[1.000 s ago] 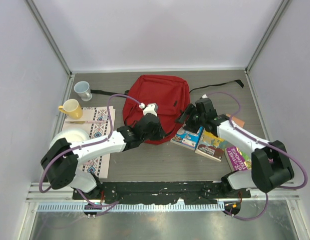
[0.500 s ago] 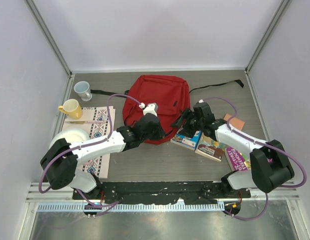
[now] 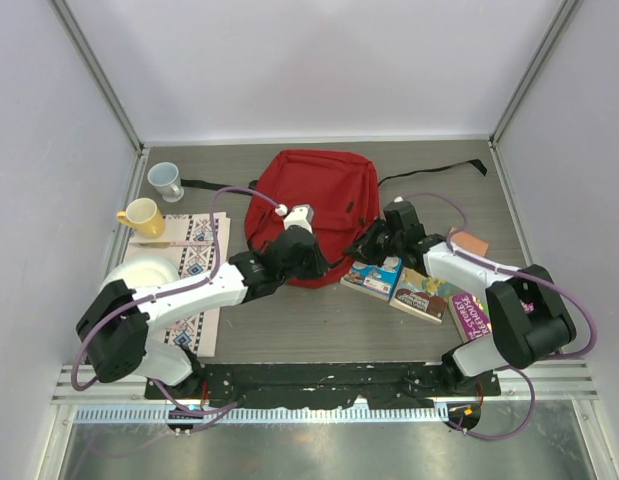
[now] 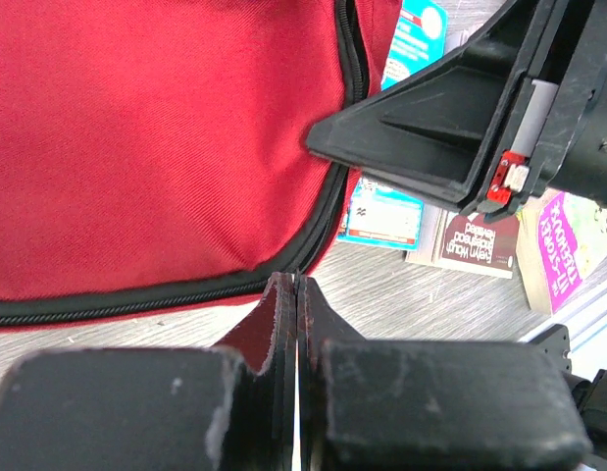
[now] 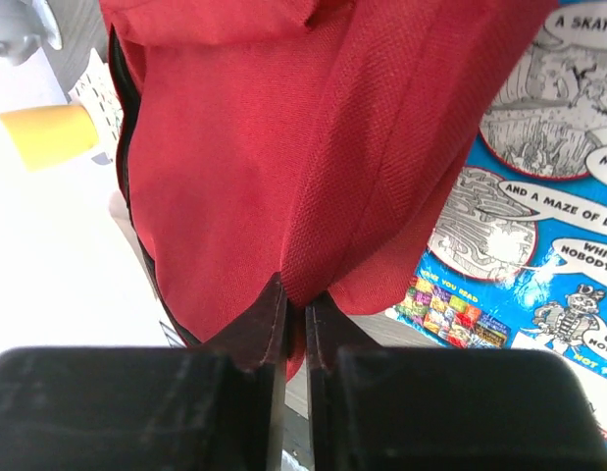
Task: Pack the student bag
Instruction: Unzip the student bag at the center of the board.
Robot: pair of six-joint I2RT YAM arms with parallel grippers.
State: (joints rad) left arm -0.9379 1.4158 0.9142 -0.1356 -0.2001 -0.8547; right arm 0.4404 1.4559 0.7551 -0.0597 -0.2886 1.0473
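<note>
The student bag [image 3: 311, 195] lies flat in the middle of the table [image 3: 319, 330], and its zip looks closed. At the bag's near right corner, the right gripper [image 5: 294, 294] is clamped on a fold of red cloth. At the bag's near edge, the left gripper [image 4: 288, 287] has its jaws pressed together against the black piping; whether any trim is caught cannot be told. The coarse woven fabric is limp, so a lift should probably be slow, taking only the top layer, or the whole bag will drag. A glossy comic book [image 5: 519, 226], stiff and flat, sits just beside that right corner and could be nudged.
</note>
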